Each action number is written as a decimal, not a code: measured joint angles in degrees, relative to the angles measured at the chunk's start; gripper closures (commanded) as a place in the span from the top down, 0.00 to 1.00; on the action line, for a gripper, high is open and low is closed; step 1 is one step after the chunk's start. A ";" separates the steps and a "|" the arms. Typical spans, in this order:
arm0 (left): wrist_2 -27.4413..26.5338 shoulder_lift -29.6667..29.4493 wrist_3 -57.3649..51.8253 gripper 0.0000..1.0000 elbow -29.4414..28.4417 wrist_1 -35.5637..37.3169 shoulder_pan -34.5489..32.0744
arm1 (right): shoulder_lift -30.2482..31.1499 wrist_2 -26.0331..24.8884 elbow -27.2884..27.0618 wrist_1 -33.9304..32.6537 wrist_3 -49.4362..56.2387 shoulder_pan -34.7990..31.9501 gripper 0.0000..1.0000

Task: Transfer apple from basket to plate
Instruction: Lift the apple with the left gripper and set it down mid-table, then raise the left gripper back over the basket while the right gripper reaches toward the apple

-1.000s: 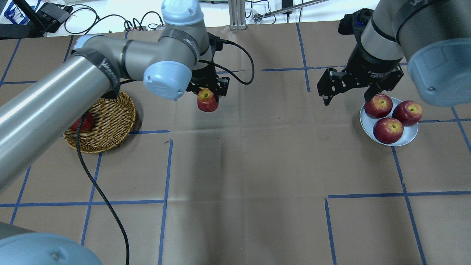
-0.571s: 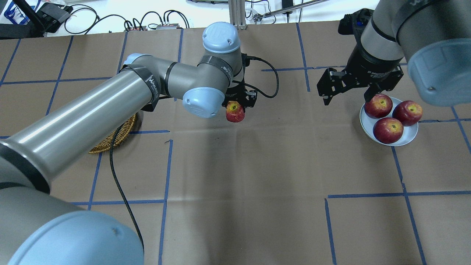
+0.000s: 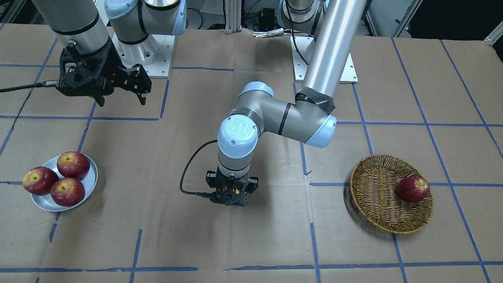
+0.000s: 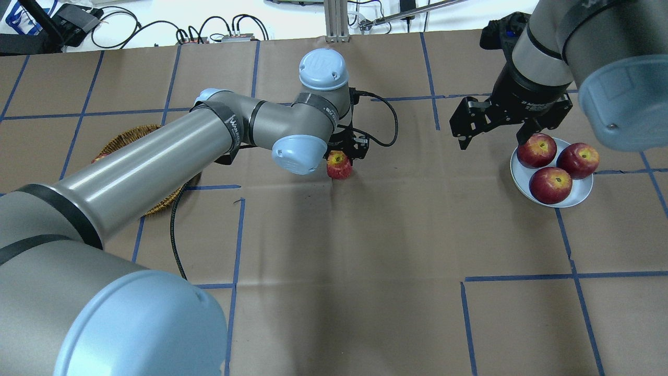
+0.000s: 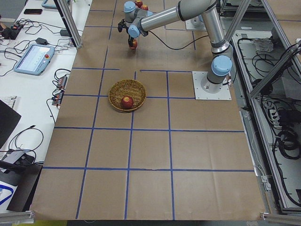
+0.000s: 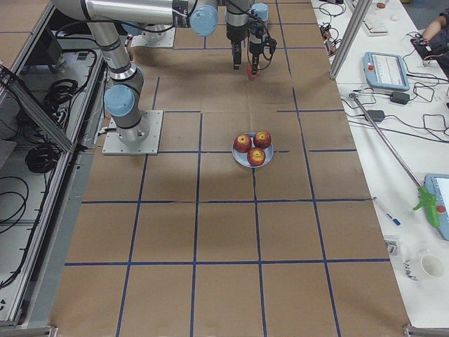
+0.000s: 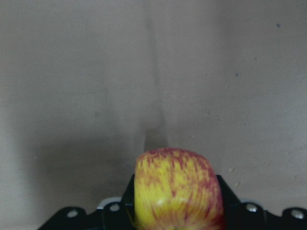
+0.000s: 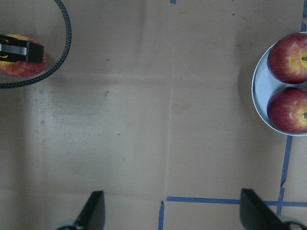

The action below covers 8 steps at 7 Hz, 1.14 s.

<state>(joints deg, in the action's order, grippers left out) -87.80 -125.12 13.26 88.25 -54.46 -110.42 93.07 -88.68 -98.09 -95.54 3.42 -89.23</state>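
My left gripper is shut on the apple, red with yellow streaks, and holds it low over the middle of the table. The apple fills the bottom of the left wrist view between the jaws. It also shows in the right wrist view. The wicker basket sits to the robot's left, partly hidden by my left arm in the overhead view. The pale plate sits to the right. My right gripper is open and empty, just behind the plate's left edge.
Three dark red apples lie on the plate. One dark red apple lies in the basket. A black cable hangs from my left arm over the table. Blue tape lines cross the brown paper surface.
My left arm has swung right, away from the basket, and come lower with the apple in its gripper. The right arm has not moved.
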 measured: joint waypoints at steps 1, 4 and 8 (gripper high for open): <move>0.02 -0.02 0.53 0.99 0.18 0.02 -0.03 | 0.00 0.00 0.00 0.00 0.01 0.02 1.00; 0.37 2.73 1.33 0.99 -0.73 -2.58 0.28 | 0.00 0.00 0.00 -0.08 -0.01 0.02 1.00; 0.68 24.20 -5.80 0.99 -1.23 -27.50 7.16 | 0.15 0.08 0.11 -0.11 -0.21 -0.27 1.00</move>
<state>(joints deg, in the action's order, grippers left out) -87.12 -100.92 7.46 87.03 -81.96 -103.26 93.22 -88.60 -97.98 -95.65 3.21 -89.51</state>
